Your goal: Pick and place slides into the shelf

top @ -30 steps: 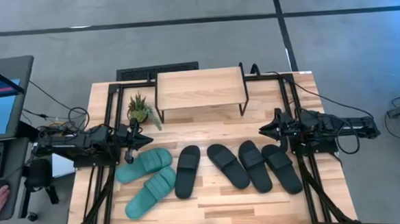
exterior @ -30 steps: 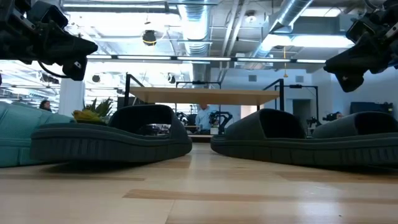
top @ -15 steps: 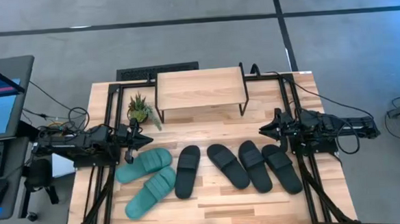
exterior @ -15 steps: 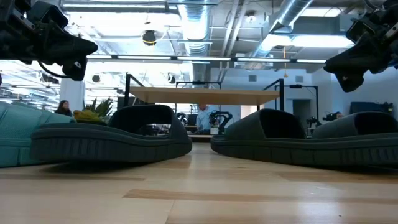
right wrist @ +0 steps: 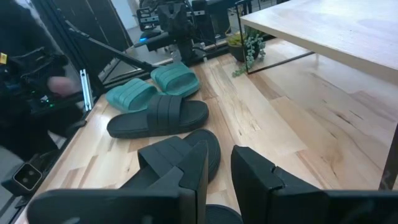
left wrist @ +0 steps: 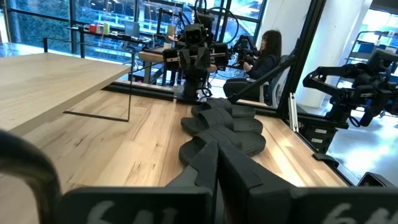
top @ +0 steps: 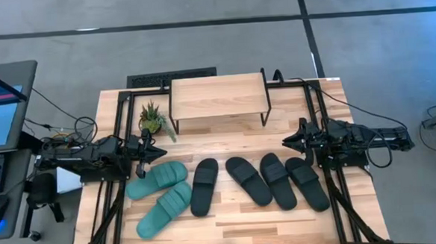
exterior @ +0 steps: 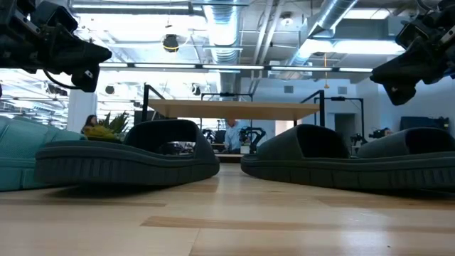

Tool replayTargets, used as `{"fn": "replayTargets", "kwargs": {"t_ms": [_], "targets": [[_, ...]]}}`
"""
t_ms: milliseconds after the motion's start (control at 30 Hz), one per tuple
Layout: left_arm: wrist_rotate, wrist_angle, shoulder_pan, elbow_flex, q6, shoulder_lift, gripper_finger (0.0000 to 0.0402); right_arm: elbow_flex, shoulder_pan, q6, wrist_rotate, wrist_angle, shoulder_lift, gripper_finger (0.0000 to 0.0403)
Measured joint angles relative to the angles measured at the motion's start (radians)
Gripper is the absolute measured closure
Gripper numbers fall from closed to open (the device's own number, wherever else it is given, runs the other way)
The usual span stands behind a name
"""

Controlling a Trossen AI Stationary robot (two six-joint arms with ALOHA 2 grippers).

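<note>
On table: unmarked slides [top: 248, 182] before shelf [top: 218, 96], no legible writing.

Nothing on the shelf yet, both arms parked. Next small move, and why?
Probably swing the left gripper down onto the upper teal slide. It lies right beside that gripper, apart from the black slides. The shelf top is bare, and all six slides lie on the table. The right gripper waits at the table's right side.

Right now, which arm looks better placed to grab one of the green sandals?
The left arm, probably. Its gripper hangs just above the two green sandals, while the right gripper waits across the table near the black sandals.
</note>
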Motion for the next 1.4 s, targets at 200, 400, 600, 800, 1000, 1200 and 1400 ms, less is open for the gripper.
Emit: {"fn": "replayTargets", "kwargs": {"t_ms": [200, 400, 600, 800, 1000, 1200, 1400], "targets": [[0.0, 0.0, 0.0, 0.0, 0.0, 0.0, 0.0401, 0.0, 0.0, 0.0, 0.0, 0.0, 0.0, 0.0342], [0.0, 0.0, 0.0, 0.0, 0.0, 0.0, 0.0401, 0.0, 0.0, 0.0, 0.0, 0.0, 0.0, 0.0342], [0.0, 0.0, 0.0, 0.0, 0.0, 0.0, 0.0401, 0.0, 0.0, 0.0, 0.0, 0.0, 0.0, 0.0342], [-0.003, 0.016, 0.0, 0.0, -0.019, 0.0, 0.0401, 0.0, 0.0, 0.0, 0.0, 0.0, 0.0, 0.0342], [-0.1, 0.135, 0.0, 0.003, -0.244, 0.0, 0.0401, 0.0, 0.0, 0.0, 0.0, 0.0, 0.0, 0.0342], [-0.31, 0.229, 0.0, 0.009, -0.47, -0.001, 0.0401, 0.0, 0.0, 0.0, 0.0, 0.0, 0.0, 0.0342], [-0.338, 0.205, 0.0, 0.009, -0.626, 0.0, 0.0401, 0.0, 0.0, 0.0, 0.0, 0.0, 0.0, 0.0342]]}}
